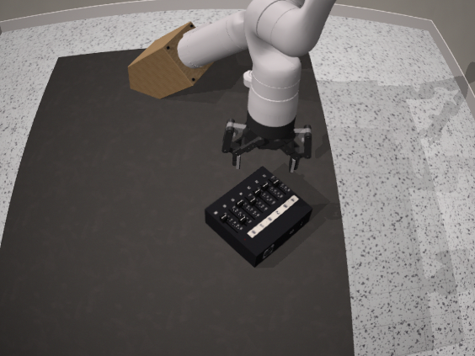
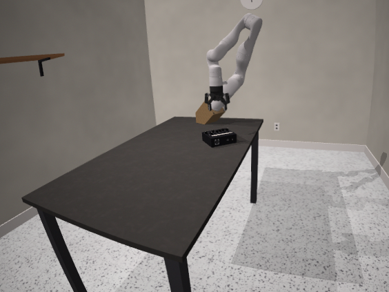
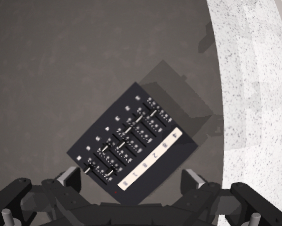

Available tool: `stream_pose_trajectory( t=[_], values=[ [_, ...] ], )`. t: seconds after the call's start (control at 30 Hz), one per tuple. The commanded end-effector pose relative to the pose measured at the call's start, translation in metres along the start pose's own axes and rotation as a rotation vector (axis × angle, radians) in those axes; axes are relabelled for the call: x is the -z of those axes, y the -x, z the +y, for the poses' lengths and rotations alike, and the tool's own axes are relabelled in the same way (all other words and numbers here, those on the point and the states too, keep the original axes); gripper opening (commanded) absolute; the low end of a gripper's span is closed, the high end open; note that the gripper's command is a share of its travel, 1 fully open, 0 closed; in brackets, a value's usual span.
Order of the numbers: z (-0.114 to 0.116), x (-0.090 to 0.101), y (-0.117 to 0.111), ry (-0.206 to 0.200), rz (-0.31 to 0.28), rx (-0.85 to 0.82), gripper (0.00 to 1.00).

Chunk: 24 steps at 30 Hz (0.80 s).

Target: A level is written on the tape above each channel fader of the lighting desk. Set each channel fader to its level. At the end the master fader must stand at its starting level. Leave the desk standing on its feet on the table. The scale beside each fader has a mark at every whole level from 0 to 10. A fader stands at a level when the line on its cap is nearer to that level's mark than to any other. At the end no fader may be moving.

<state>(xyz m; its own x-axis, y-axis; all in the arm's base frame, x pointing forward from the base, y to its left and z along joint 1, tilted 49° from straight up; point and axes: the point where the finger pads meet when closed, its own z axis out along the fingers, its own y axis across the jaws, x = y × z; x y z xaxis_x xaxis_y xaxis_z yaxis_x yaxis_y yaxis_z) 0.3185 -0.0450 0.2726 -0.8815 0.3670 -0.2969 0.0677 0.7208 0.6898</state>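
Observation:
The lighting desk (image 1: 274,234) (image 2: 221,139) (image 3: 169,159) is a black box standing flat on the dark table (image 1: 105,228) (image 2: 138,187), turned at an angle. Its top holds a row of several faders (image 1: 253,200) (image 3: 127,141) with black caps, and a white tape strip (image 1: 274,216) (image 3: 150,159) runs along one side. The numbers on the tape are too small to read. My gripper (image 1: 266,164) (image 2: 217,108) is open and empty. It points straight down and hangs well above the desk's far end, not touching it. The fingers show at the bottom of the wrist view.
The arm's wooden base block (image 1: 162,70) (image 2: 207,115) stands at the table's far end. The table's right edge (image 1: 337,211) lies close to the desk, with speckled floor (image 1: 400,186) (image 3: 250,66) beyond it.

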Motion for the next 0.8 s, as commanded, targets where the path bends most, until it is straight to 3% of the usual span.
stream_pose_trajectory(
  t=[0.0,0.3,0.77],
  values=[
    [0.000,-0.002,-0.001,-0.001,0.005,-0.018,1.00],
    [-0.001,-0.005,-0.003,-0.007,0.016,-0.122,1.00],
    [-0.005,-0.016,-0.009,-0.031,0.042,-0.425,1.00]
  ],
)
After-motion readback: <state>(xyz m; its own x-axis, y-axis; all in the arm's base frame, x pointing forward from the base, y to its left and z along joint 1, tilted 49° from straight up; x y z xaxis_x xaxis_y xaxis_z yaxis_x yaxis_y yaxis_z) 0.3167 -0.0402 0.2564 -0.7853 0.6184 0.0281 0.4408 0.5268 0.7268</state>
